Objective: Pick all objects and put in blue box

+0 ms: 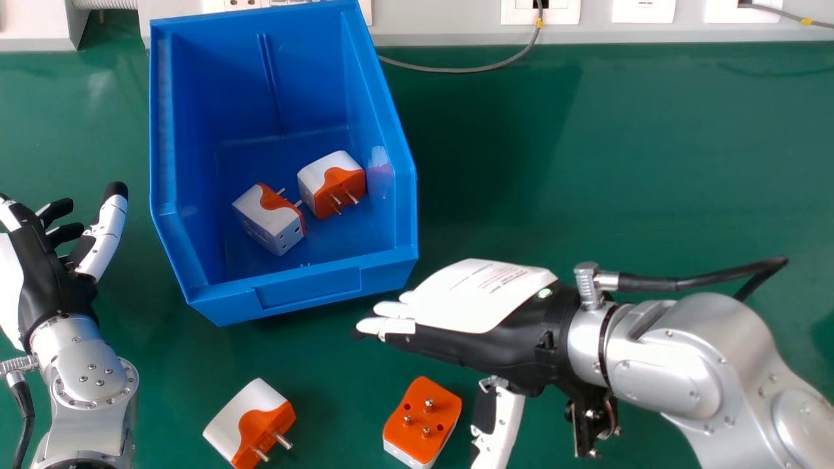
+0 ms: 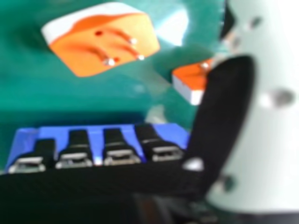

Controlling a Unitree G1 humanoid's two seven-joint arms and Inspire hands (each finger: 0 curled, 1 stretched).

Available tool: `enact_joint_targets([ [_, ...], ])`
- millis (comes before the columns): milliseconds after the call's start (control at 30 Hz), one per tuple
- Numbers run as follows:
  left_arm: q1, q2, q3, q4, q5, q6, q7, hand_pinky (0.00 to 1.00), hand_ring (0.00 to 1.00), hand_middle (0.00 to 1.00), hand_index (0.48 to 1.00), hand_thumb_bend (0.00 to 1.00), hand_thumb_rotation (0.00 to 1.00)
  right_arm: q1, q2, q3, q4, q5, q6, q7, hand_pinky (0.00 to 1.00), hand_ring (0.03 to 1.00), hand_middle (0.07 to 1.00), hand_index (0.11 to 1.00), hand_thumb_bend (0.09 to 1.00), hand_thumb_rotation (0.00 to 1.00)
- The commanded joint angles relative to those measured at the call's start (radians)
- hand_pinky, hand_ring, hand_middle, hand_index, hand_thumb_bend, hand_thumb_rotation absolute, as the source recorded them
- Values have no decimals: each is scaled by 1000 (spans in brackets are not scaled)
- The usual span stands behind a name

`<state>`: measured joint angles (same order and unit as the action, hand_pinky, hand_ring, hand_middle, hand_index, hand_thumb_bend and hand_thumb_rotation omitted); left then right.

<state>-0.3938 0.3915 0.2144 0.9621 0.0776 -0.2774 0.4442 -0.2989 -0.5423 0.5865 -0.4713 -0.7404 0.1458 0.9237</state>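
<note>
Tabletop (image 1: 619,163), flat and green: lies beneath the whole job.
Open-topped blue plastic box (image 1: 306,286): upright on the tabletop, left of centre, its low lip nearest me.
Silver right arm (image 1: 704,378): in from the right, angled across the tabletop.
My black and white right hand (image 1: 482,352): above the tabletop, near the box's near right corner, back of the hand showing.
Its fingers (image 2: 113,137): straight, side by side, narrow gaps between them.
Its thumb (image 2: 229,112): well apart from them.
My black and white left hand (image 1: 55,286): left of the box, fingers loosely curled, thumb stretched out away from them.
White and orange block-shaped plug adapter (image 1: 257,420): on the tabletop, nearer me than the box, pins aimed at the near right.
Orange-faced adapter with a white base (image 1: 423,420): on the tabletop, pins up, just beside my right thumb in the head view.
Boxed white and orange adapters, two: one (image 1: 270,221) tilted, the other (image 1: 332,182) just beside it on the right; whether they touch, I cannot tell.
White rectangular socket plate (image 1: 515,14): beyond the tabletop's far edge.
Thin grey cable (image 1: 469,70): curves from beside the box up to the socket plate.
</note>
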Motion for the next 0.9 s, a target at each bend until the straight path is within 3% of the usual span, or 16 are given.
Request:
enact_joint_targets([
  [0, 16, 1, -2, -13, 6, 6, 0, 582, 741, 811, 870, 640, 534, 8, 13, 4, -11, -28, -5, -8, 888, 885, 902, 893, 854, 48],
  [267, 18, -2, 4, -16, -1, 2, -8, 584, 739, 810, 871, 635, 534, 40, 34, 45, 33, -139, -63, -68, 799, 838, 873, 829, 756, 10],
  [433, 14, 1, 8, -1, -4, -5, -12, 587, 740, 811, 873, 634, 533, 58, 53, 76, 52, -182, -90, -62, 705, 773, 830, 785, 726, 43],
  [700, 13, 1, 13, 1, -14, -10, -18, 589, 740, 812, 873, 637, 535, 83, 76, 113, 65, -306, -137, -81, 623, 720, 788, 770, 688, 239],
  [867, 13, 2, 11, -6, -12, -5, -18, 587, 740, 812, 873, 638, 537, 99, 84, 126, 74, -370, -176, -112, 584, 702, 775, 766, 676, 324],
])
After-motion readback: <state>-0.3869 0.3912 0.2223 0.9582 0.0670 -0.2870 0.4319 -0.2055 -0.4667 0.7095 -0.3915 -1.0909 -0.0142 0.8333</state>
